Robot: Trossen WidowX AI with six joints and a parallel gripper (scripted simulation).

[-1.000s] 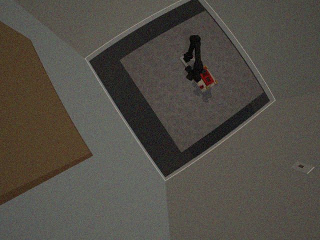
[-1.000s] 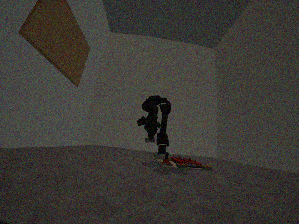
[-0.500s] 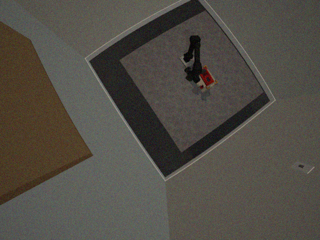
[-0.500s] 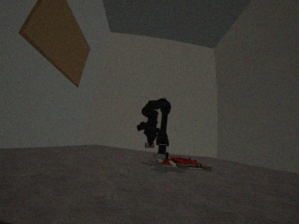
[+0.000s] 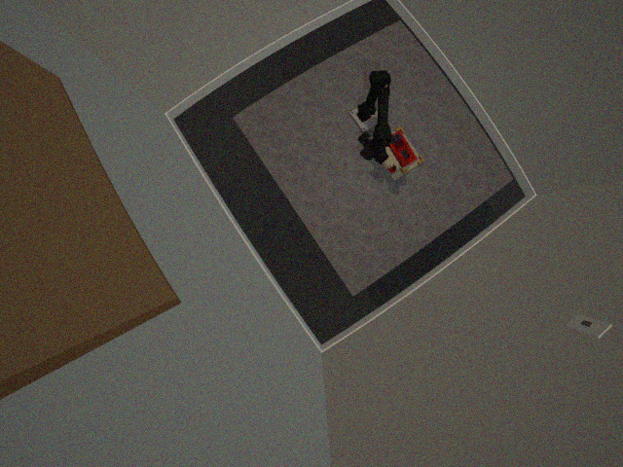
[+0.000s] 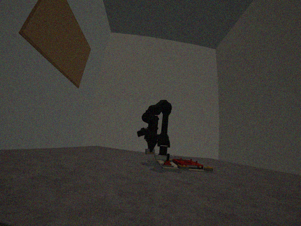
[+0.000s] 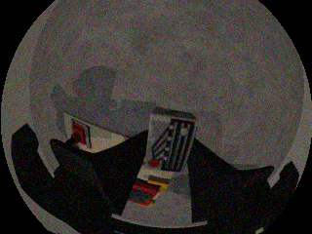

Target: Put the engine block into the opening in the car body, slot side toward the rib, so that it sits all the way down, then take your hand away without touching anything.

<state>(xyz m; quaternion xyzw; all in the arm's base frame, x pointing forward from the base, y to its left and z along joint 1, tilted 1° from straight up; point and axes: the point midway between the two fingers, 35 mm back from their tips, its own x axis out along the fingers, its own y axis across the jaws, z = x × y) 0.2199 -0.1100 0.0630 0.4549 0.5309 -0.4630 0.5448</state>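
Note:
My gripper (image 6: 150,150) (image 7: 172,138) is shut on the engine block (image 6: 148,151) (image 7: 170,146), a grey block with black slots and a small red spot. It holds the block above the floor, to the left of the car body in the exterior view. The car body (image 5: 401,147) (image 6: 186,162) is red with yellow corners; part of it shows low in the wrist view (image 7: 137,185), beneath the block. The opening and its rib cannot be made out for sure. In the top view the arm hides the block.
A cream plate (image 5: 397,172) (image 7: 107,140) lies beside the car body, with a small red piece (image 5: 391,169) (image 6: 167,162) (image 7: 78,134) and a dark post on it. A pale base plate (image 5: 358,119) lies under the arm's foot. The orange-brown panel (image 5: 75,226) (image 6: 58,38) is far from the arm.

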